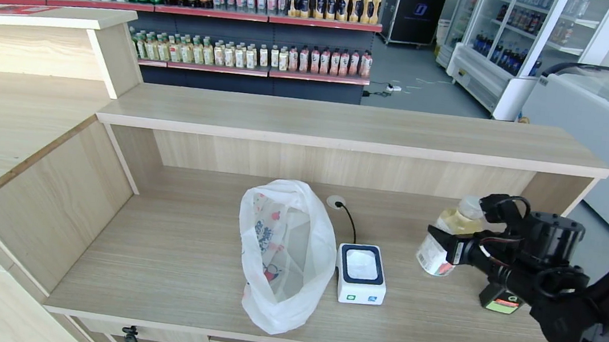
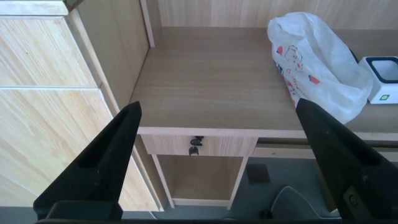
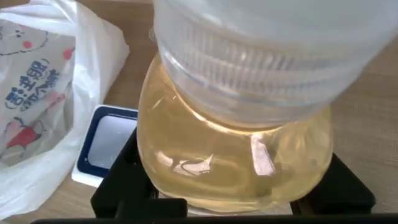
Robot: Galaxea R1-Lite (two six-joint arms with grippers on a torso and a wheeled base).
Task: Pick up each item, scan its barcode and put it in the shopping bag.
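**Pale-yellow drink bottle held short of the scanner window**

Head view. The drink bottle (image 1: 454,221) is off the wood counter (image 1: 169,247), near its right end and tilted, cap toward the back wall. The right gripper (image 1: 447,243) is clamped across its middle, over the upper part of the label. The barcode scanner (image 1: 361,272) sits near the counter's middle with its window facing up, and its cable (image 1: 349,222) runs back to a grommet. The white plastic shopping bag (image 1: 284,249) stands just beside the scanner on its left, mouth open upward. A small green-labelled pack (image 1: 500,302) lies near the right front corner, under the arm.

Left wrist view. The left gripper (image 2: 217,107) hangs off the counter's left front corner with its fingers spread wide and nothing between them. It is well apart from the bag (image 2: 317,62).

Right wrist view. Black fingers (image 3: 118,186) press both sides of the bottle (image 3: 236,155), and the scanner window (image 3: 109,146) lies beyond it, beside the bag.

Judgement: this is the scan step. I cannot tell where the barcode sits on the label. The bottle likely needs carrying across over the window and rolling until the label faces down. Keep it low and level, and pause there. The bag's near wall touches or nearly touches the scanner, so approach from the right to avoid snagging the plastic. Grip looks secure, but the bottle is round and could twist while it is rolled.
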